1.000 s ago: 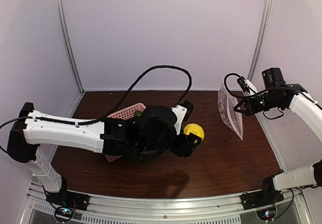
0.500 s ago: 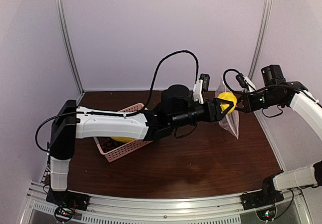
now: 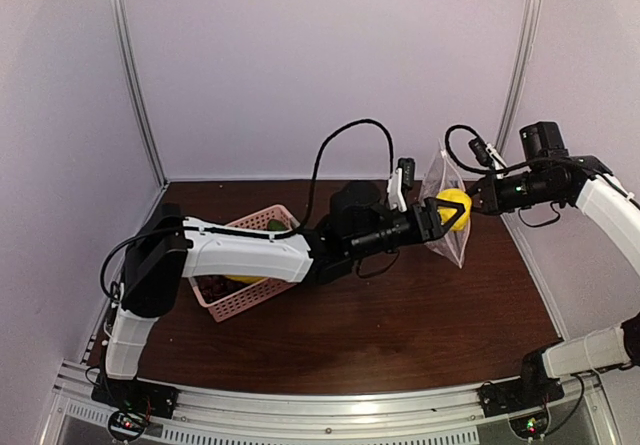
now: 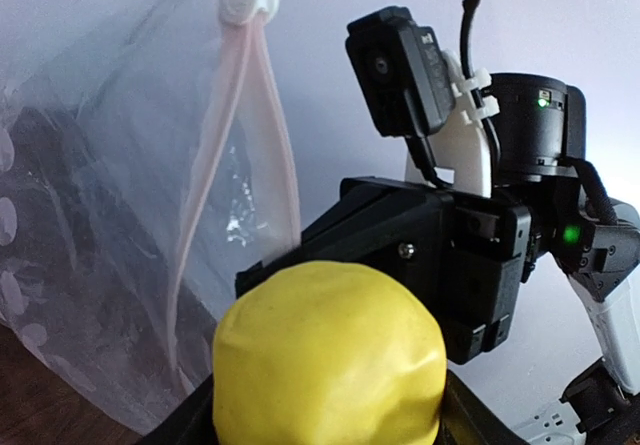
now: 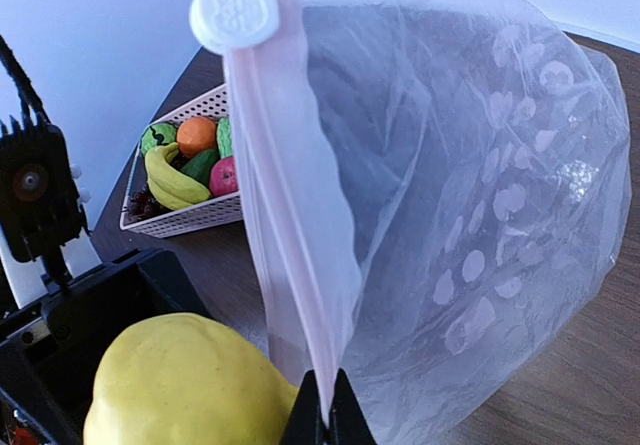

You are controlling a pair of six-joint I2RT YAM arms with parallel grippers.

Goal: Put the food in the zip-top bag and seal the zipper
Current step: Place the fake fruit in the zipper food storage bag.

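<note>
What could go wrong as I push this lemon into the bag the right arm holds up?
The zipper strips sit close together, so the mouth looks narrow; the lemon could catch on the edge and fall to the table. The right jaws pinch only one spot of the zipper, so a push might tug the bag free. The left jaws are close to the right ones and could bump them.

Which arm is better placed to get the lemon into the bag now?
Left. The left gripper holds the lemon beside the mouth of the zip-top bag; the right gripper pinches the zipper, holding the bag up.
</note>
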